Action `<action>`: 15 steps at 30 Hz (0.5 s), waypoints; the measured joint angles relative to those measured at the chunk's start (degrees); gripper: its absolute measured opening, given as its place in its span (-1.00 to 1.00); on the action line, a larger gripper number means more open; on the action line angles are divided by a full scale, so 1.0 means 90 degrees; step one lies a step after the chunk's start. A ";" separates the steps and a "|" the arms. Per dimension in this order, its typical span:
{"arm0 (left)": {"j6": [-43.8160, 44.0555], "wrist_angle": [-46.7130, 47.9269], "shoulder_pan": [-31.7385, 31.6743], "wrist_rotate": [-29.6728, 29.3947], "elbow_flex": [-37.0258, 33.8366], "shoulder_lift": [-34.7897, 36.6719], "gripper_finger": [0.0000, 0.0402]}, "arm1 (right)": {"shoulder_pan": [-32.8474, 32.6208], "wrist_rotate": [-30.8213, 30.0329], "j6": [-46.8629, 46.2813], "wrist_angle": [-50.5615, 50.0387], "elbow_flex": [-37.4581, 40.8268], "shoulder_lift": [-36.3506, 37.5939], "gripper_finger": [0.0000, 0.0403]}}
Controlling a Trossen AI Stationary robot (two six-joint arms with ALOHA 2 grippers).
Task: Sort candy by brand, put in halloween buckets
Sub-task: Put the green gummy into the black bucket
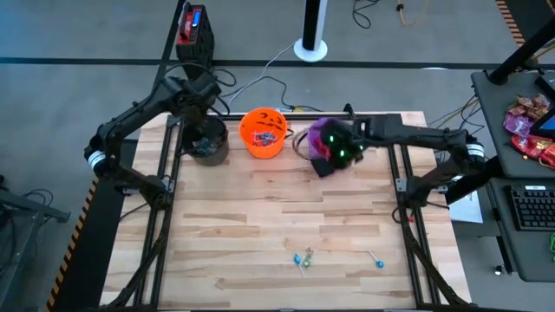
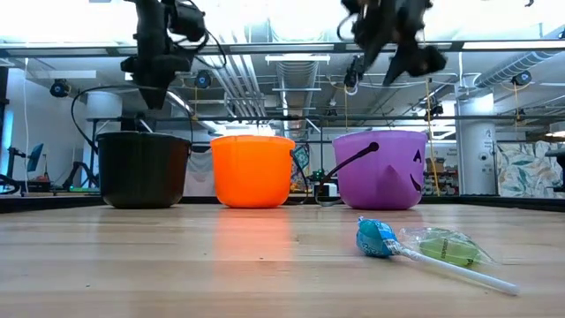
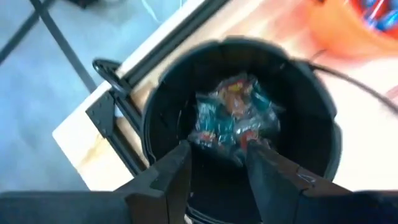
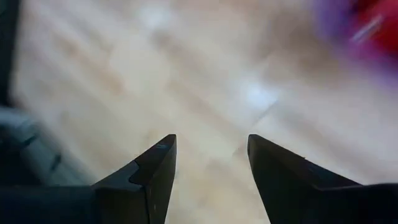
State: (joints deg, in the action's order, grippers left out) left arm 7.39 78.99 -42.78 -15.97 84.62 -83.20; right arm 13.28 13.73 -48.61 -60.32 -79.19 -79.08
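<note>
The left gripper (image 3: 214, 158) is hanging with jaws parted and empty, directly above the black bucket (image 3: 311, 99) holding wrapped candy (image 3: 233, 115). The right gripper (image 4: 208, 149), jaws wide, is hovering beside the purple bucket (image 1: 323, 132). Lollipops (image 1: 303, 258) are lying at the desk's (image 1: 260, 208) front.

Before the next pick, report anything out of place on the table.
Nothing is spilled or damaged. The black bucket, orange bucket and purple bucket stand upright in a row. The only stragglers are a few lollipops lying loose near the table's front edge, unsorted.
</note>
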 joint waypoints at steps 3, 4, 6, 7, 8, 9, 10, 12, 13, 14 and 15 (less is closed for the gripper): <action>-0.0072 -0.0352 0.0027 -0.0002 0.0000 0.0273 -0.33 | -0.0799 0.0307 -0.1025 0.0128 -0.0069 -0.0009 -0.05; -0.0095 -0.0513 0.0045 0.0000 0.0000 0.0372 -0.33 | -0.1110 0.0321 -0.1360 0.0129 -0.0080 -0.0056 -0.05; -0.0103 -0.0838 0.0099 0.0030 0.0000 0.0613 -0.34 | -0.1701 0.0419 -0.2010 0.0128 -0.0096 -0.0196 -0.05; -0.0105 -0.1017 0.0121 0.0088 0.0000 0.0739 -0.35 | -0.1983 0.0525 -0.2335 0.0127 -0.0096 -0.0278 -0.05; -0.0106 -0.1191 0.0143 0.0184 0.0000 0.0870 -0.35 | -0.2269 0.0620 -0.2674 0.0126 -0.0093 -0.0385 -0.05; -0.0101 -0.1386 0.0175 0.0314 0.0000 0.1003 -0.35 | -0.2556 0.0692 -0.3021 0.0123 -0.0093 -0.0493 -0.05; -0.0086 -0.1582 0.0217 0.0446 0.0000 0.1122 -0.36 | -0.2837 0.0727 -0.3337 0.0118 -0.0093 -0.0596 -0.05; 0.0012 -0.1973 0.0344 0.0715 0.0000 0.1374 -0.36 | -0.3336 0.0791 -0.3875 0.0132 -0.0093 -0.0841 -0.05; 0.0077 -0.2148 0.0416 0.0841 0.0000 0.1498 -0.36 | -0.3551 0.0819 -0.4136 0.0148 -0.0093 -0.0968 -0.05; 0.0134 -0.2312 0.0498 0.0948 0.0000 0.1623 -0.36 | -0.3742 0.0828 -0.4359 0.0190 -0.0093 -0.1103 -0.05; 0.0160 -0.2464 0.0590 0.1058 0.0000 0.1740 -0.36 | -0.3912 0.0818 -0.4549 0.0290 -0.0091 -0.1235 -0.05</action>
State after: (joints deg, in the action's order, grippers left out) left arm 8.83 56.82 -37.48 -6.44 84.62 -67.54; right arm -21.93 21.09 -89.55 -57.71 -80.01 -90.20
